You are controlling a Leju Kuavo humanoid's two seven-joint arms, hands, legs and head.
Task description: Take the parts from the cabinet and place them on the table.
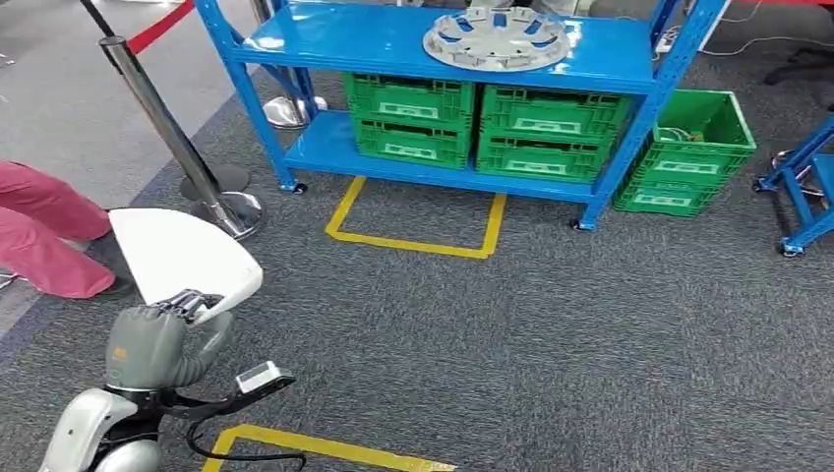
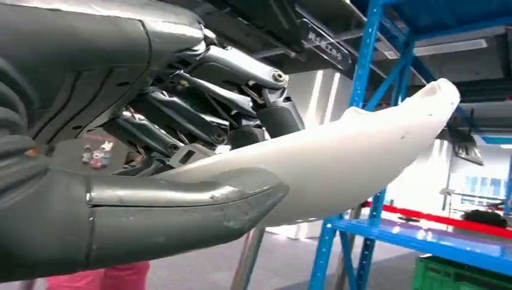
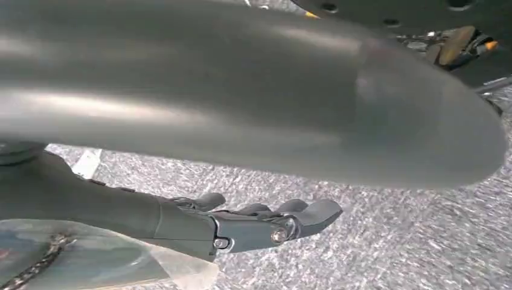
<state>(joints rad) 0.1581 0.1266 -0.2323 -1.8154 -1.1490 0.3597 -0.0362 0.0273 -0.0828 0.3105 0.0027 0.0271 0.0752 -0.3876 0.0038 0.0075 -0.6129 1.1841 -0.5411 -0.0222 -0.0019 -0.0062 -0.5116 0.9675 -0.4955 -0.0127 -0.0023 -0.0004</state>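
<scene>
Gripping a smooth white curved plastic panel (image 1: 182, 258) at lower left of the frame, the left hand (image 1: 157, 339) carries it clear of the blue steel shelving (image 1: 393, 44); the right hand (image 3: 259, 220) hangs with its fingers apart, grasping nothing.

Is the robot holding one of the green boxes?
No, its left hand grips a white curved part, while the green crates sit on the blue shelf.

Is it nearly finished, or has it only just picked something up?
Partway, by the look of it. The left hand already grips a white part, away from the blue cabinet. Setting it on the table remains; none appears here. A round grey part lies on the cabinet's top shelf.
</scene>
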